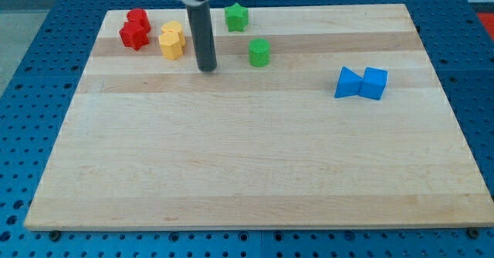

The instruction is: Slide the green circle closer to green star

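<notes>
The green circle [259, 52] stands on the wooden board [255, 157] near the view's top, right of centre-left. The green star [236, 17] stands above and slightly left of it, near the board's top edge, a short gap apart. My tip [207, 69] rests on the board to the left of the green circle and a little lower, about a block's width and more away, not touching any block. The rod rises straight up from it out of the view's top.
Two yellow blocks [172, 41] stand close left of the rod. Two red blocks [135, 28] sit at the top left corner. A blue triangle [348, 83] and a blue cube [374, 83] touch at the right.
</notes>
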You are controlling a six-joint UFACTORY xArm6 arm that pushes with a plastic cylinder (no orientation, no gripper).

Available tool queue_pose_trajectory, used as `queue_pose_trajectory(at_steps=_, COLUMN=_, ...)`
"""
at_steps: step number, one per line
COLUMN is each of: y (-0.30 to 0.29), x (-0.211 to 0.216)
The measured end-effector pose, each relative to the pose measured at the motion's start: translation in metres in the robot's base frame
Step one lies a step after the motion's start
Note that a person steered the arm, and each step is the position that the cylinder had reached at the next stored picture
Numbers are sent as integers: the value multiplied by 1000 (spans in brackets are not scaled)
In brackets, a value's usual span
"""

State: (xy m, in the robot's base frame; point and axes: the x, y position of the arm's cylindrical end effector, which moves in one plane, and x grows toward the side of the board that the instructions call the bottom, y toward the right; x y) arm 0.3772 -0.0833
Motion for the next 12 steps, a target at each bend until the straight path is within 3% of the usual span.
queue_pose_trajectory(at_steps=1, y=63, x=44)
queue_pose_trajectory(at_steps=4, y=121, x=23)
queue_pose_trajectory(at_steps=8, y=119, x=-30)
queue_pose_trajectory(at_steps=12, y=93, x=-26)
